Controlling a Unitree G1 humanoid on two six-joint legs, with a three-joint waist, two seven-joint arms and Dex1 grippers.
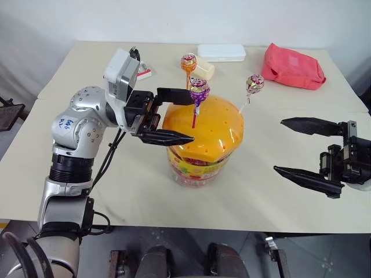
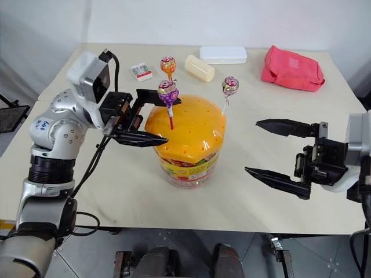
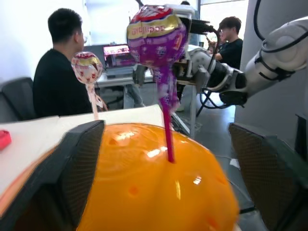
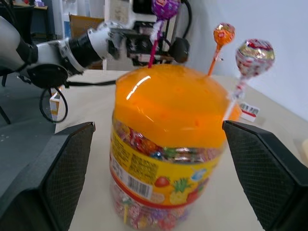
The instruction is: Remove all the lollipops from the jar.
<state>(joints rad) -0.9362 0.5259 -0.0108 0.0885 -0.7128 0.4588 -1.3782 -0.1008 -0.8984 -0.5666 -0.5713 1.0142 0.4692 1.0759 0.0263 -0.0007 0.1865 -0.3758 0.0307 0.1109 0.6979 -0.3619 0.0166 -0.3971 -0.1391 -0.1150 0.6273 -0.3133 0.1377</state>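
The jar point(image 1: 202, 155) stands mid-counter point(image 1: 133, 191) with three lollipops point(image 1: 199, 88) stuck upright in its lid point(image 1: 214, 130), between the left gripper point(image 1: 174, 116) and right gripper point(image 1: 301, 149), with a box point(image 1: 221, 52) and pouch point(image 1: 293, 66) behind.

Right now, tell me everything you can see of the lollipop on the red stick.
The lollipop on the red stick has a round head in a shiny purple, pink and gold wrapper on a thin red stick. It stands nearly upright, its stick pushed into a hole near the top of the jar's glossy orange domed lid. The left gripper is open around it, one black finger on either side, neither visibly touching it. Two more lollipops stand in the lid behind it.
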